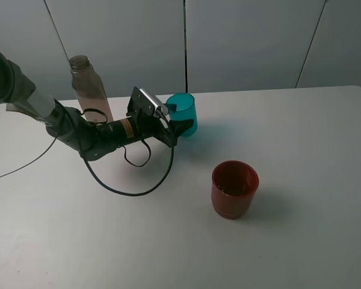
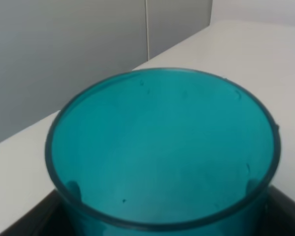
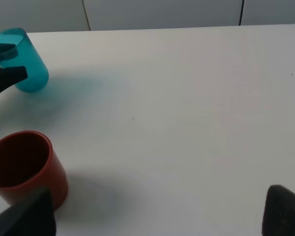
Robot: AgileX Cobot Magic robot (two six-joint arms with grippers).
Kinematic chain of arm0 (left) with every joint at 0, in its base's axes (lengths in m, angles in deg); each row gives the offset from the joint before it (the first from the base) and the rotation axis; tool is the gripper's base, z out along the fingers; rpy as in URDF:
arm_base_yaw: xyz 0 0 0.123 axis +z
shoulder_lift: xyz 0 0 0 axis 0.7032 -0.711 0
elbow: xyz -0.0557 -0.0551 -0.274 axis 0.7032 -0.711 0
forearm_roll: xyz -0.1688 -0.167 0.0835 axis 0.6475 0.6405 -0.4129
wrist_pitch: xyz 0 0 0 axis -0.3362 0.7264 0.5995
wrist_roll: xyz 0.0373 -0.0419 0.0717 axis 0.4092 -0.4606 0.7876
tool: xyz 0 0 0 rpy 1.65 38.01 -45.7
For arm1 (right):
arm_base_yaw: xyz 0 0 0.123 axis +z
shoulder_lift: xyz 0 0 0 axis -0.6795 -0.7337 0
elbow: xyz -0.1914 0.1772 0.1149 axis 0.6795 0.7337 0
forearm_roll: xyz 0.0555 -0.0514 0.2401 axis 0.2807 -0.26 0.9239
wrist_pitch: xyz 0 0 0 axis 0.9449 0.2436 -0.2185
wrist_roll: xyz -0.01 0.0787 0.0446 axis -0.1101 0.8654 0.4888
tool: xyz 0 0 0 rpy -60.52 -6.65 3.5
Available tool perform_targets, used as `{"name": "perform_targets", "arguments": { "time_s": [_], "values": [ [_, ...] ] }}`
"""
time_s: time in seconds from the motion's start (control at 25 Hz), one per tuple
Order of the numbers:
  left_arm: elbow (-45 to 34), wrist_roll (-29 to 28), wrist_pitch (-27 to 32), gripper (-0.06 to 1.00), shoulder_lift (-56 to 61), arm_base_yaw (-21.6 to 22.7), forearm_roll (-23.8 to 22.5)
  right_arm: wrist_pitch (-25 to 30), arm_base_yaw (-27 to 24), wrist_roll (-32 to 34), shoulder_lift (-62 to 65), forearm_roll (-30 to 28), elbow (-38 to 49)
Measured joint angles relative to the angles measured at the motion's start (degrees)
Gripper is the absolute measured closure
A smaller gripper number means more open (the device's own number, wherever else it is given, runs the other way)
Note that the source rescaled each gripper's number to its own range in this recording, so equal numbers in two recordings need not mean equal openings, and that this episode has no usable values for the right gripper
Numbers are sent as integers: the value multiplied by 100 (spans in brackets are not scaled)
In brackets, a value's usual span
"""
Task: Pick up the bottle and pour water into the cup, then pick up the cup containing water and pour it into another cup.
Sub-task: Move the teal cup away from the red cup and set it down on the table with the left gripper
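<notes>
At twelve o'clock on the counter (image 1: 301, 150), the left pincer (image 1: 175, 123) is clamped around the teal cup (image 1: 183, 112), which is tilted back toward upright, while the bottle (image 1: 89, 89) stands just behind the arm. The red cup (image 1: 234, 188) at four o'clock seems to hold liquid already, so both pours look done, only the set-down left. The right pincer (image 3: 157, 216) hangs spread wide, holding nothing.
</notes>
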Motion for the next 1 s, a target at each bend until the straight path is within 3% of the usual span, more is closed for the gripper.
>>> {"name": "perform_targets", "arguments": {
  "time_s": [0.64,0.96,1.0],
  "values": [
    [28,-184,10,67,-62,0,-20,0,0,0,0,0,0],
    [28,-47,331,67,108,0,-320,0,0,0,0,0,0],
    [28,-47,344,62,122,0,-330,0,0,0,0,0,0]
  ]
}}
